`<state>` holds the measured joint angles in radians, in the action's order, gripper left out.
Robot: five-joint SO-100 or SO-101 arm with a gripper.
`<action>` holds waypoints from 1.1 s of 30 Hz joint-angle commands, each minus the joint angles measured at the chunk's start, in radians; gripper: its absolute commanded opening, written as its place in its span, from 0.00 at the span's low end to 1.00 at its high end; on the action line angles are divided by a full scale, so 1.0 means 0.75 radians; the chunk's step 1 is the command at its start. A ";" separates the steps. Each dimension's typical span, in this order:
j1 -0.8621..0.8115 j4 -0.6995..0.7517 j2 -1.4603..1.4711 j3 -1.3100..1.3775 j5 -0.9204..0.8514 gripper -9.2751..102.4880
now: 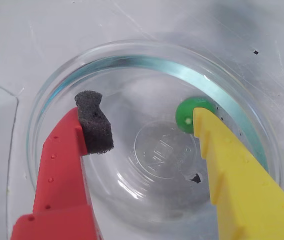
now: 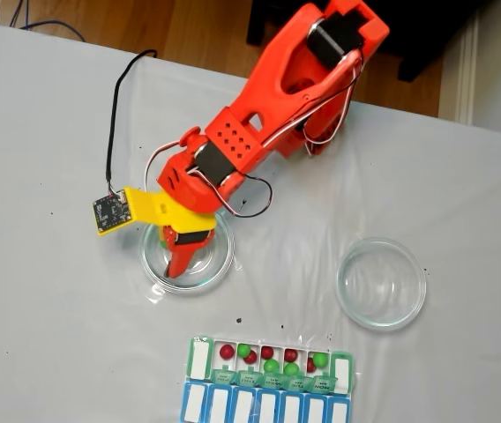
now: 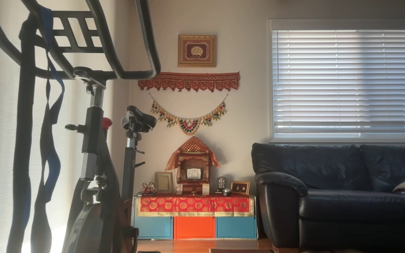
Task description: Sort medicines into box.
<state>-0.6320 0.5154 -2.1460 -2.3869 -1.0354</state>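
In the wrist view a single glossy green pill [image 1: 187, 114] lies inside a round clear dish [image 1: 107, 60], close to its far wall. My gripper [image 1: 147, 120] is open and reaches down into the dish. Its yellow finger [image 1: 232, 170] touches the pill with its tip, while the red finger's black foam pad [image 1: 94, 122] stands well to the left. The fixed view shows the gripper [image 2: 180, 261] in the left dish [image 2: 220, 264]. The green box [image 2: 199, 356] lies near the front edge, with several red and green pills [image 2: 227, 351] in its open compartments.
A second clear dish [image 2: 381, 282] stands to the right on the white table. A blue organizer row with white lids [image 2: 268, 407] adjoins the box at the front. A small circuit board [image 2: 109, 211] on a black cable sits left of the arm.
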 commanded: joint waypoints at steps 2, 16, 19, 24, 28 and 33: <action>-0.035 0.037 -0.012 0.129 -0.020 0.37; -0.098 0.141 0.014 0.235 -0.029 0.44; -0.121 0.200 0.057 0.282 -0.016 0.49; -0.141 0.264 0.098 0.340 0.016 0.50; -0.141 0.264 0.100 0.323 0.018 0.50; -0.106 0.252 0.065 0.256 -0.029 0.48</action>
<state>-0.7164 0.7179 -2.0632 -2.2197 -1.0385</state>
